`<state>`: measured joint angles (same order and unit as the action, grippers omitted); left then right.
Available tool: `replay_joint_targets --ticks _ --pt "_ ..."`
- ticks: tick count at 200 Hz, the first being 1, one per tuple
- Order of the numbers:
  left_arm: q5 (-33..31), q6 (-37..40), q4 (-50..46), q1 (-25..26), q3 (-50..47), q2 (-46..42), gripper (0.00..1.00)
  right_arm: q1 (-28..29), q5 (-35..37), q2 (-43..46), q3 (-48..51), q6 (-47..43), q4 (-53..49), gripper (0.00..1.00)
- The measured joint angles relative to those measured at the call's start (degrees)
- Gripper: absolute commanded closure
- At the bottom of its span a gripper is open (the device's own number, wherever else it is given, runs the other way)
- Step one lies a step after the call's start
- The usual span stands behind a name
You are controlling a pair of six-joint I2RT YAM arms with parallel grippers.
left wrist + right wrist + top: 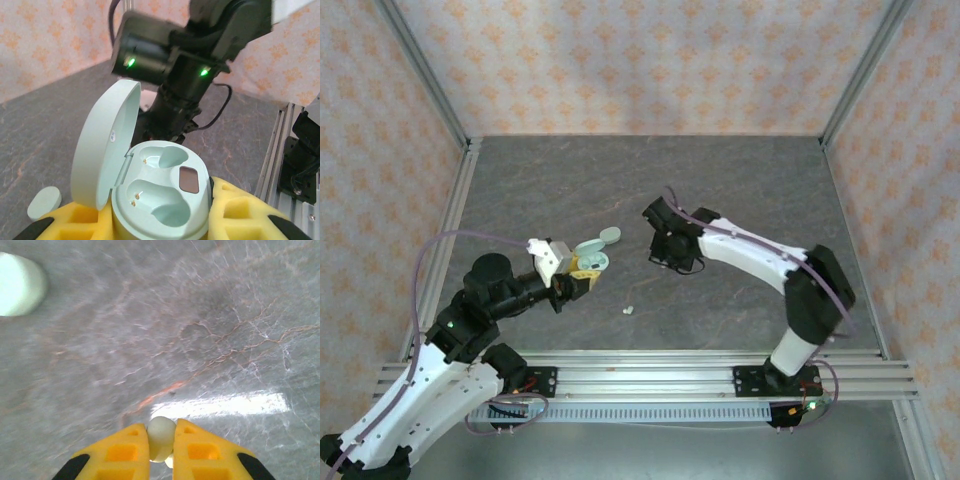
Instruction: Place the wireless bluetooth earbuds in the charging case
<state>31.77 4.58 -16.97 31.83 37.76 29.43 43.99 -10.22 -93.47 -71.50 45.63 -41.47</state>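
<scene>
Early in the job, the right claw (668, 262) pinches one earbud (161, 436) over the bench's (750, 190) middle, while the left claw (582, 272) grips the open case (165, 195), both wells empty. Next move, seemingly: carry that bud across and seat it squarely. In view are two earbuds, counting the loose earbud (628, 310) toward the near edge, and two cases, counting the spare case (44, 202) beside the held one.

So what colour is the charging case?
The charging case is pale mint green; clearest in left wrist view.
</scene>
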Motion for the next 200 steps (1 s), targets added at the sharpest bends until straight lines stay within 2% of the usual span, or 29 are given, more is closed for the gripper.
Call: replay_joint_targets --ticks 45,84,134,200 --pt "0.63 0.46 0.98 0.00 0.28 2.01 0.83 1.64 -0.17 14.93 3.34 -1.22 3.48 0.89" --pt "0.61 2.01 1.51 0.00 0.81 2.25 0.84 10.12 0.20 22.27 0.35 -4.42 6.03 0.90" --pt "0.74 2.89 2.38 0.00 2.60 5.27 0.84 16.31 0.22 24.96 -1.55 -6.78 13.68 0.91" --pt "0.81 2.86 2.51 0.00 2.73 5.84 0.84 20.90 -0.35 23.39 -5.35 -9.35 20.13 0.91"
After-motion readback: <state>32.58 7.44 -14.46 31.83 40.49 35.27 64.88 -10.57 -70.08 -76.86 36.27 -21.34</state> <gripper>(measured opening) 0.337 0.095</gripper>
